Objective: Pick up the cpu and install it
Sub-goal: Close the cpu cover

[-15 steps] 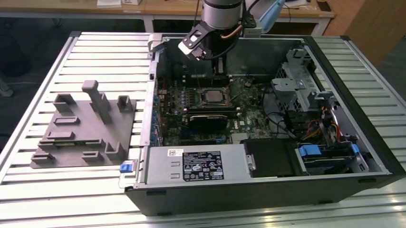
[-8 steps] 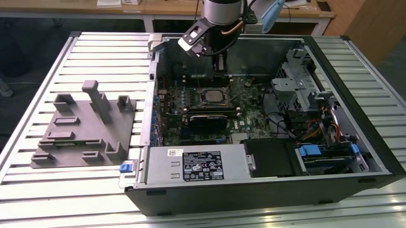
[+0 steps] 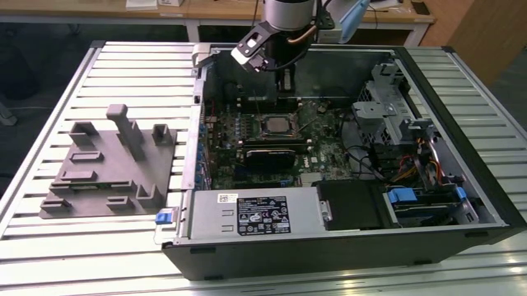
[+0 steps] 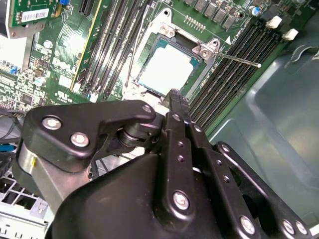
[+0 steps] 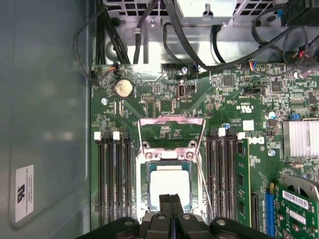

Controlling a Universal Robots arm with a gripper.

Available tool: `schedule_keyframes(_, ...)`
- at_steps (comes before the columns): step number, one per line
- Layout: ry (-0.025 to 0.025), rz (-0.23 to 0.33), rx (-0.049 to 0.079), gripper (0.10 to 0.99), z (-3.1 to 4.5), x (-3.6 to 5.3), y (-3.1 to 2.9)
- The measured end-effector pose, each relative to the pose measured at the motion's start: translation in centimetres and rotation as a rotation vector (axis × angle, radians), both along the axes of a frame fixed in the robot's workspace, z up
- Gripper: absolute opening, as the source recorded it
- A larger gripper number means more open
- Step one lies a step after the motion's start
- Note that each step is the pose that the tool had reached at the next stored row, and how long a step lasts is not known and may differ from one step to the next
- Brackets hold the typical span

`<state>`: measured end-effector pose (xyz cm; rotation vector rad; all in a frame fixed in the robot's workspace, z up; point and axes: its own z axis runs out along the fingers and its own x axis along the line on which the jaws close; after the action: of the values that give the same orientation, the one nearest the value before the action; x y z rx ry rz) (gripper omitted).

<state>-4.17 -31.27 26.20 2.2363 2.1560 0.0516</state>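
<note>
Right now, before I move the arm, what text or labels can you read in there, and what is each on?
Power supply label: print too small to read.
Case wall sticker: too small to read.
Barcode sticker on the expansion card: digits unreadable.
cpu top: shines blank, nothing readable.

**Matte Black Claw on a Silver Wrist**

The arm (image 3: 290, 12) ends in a silver-grey cylinder. A pale blue cap (image 3: 350, 18) sits beside it, and a brownish cable (image 3: 307, 32) curves along its side. The claw (image 4: 173, 94) is matte black, built from rounded knuckles, flat link bars and two narrow fingers (image 5: 165, 206). Bright silver screws (image 4: 180, 200) pin every joint. A small yellow mark (image 4: 33, 160) shows on one knuckle.
</note>
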Motion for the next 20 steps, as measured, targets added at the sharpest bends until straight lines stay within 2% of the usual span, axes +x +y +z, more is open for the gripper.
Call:
schedule_keyframes(7,0.0000,0.000,0.000,0.106,0.00,1.54,0.00)
schedule_keyframes(20,0.0000,0.000,0.000,0.106,0.00,5.75,0.00)
